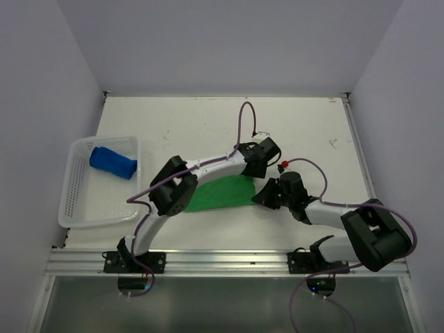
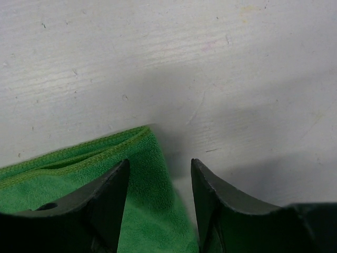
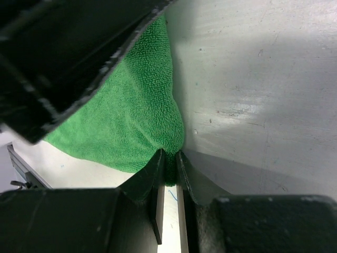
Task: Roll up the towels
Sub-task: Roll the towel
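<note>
L gripper (image 2: 158,203) is open: its 2 fingers (image 2: 105,205) stand apart w/ bare table (image 2: 210,63) showing between the tips. The green towel (image 2: 68,174) lies flat right under it. The hemmed corner pokes out just ahead of the tips. The cloth runs under 1 finger and partway into the gap, while the other finger is over bare table just beside the towel's edge. Can't tell if the tips touch the cloth.

R gripper (image 3: 169,176) is closed on the green towel, jaws nearly together w/ a bit of the edge pinched between them. From the pinch the cloth spreads away ahead and off to 1 side, and the L arm's black body (image 3: 63,58) hangs close over it. Seen from above, the 2 grippers sit near each other at the same end of the towel; the rest stretches back toward the L arm's elbow.

The blue towel (image 1: 112,163), rolled up, sits in the white basket (image 1: 76,201), well apart from both grippers, on the L side of the table.
</note>
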Action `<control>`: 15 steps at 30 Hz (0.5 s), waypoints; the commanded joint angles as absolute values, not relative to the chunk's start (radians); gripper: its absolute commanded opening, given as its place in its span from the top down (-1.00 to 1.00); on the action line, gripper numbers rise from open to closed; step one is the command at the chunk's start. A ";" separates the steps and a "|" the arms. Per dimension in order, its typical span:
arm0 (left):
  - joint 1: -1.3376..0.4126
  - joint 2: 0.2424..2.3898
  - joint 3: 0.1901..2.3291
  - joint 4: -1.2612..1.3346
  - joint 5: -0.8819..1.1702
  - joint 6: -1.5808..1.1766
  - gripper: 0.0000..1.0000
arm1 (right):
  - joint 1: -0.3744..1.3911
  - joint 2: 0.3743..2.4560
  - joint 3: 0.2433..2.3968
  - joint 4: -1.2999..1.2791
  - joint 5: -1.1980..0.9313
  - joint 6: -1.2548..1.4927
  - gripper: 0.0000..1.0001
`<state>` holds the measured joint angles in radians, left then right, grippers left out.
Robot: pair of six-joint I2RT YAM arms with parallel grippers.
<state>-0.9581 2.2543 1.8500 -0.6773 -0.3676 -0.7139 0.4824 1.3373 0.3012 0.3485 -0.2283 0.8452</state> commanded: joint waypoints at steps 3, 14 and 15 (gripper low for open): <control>-0.965 2.293 1.881 -0.722 -0.397 -0.703 -0.08 | 0.482 1.373 0.262 0.236 -0.184 0.802 0.70; -0.966 2.319 1.867 -0.733 -0.423 -0.696 0.13 | 0.483 1.359 0.253 0.229 -0.183 0.784 0.75; -0.966 2.322 1.871 -0.730 -0.422 -0.693 0.19 | 0.483 1.355 0.252 0.221 -0.180 0.778 0.76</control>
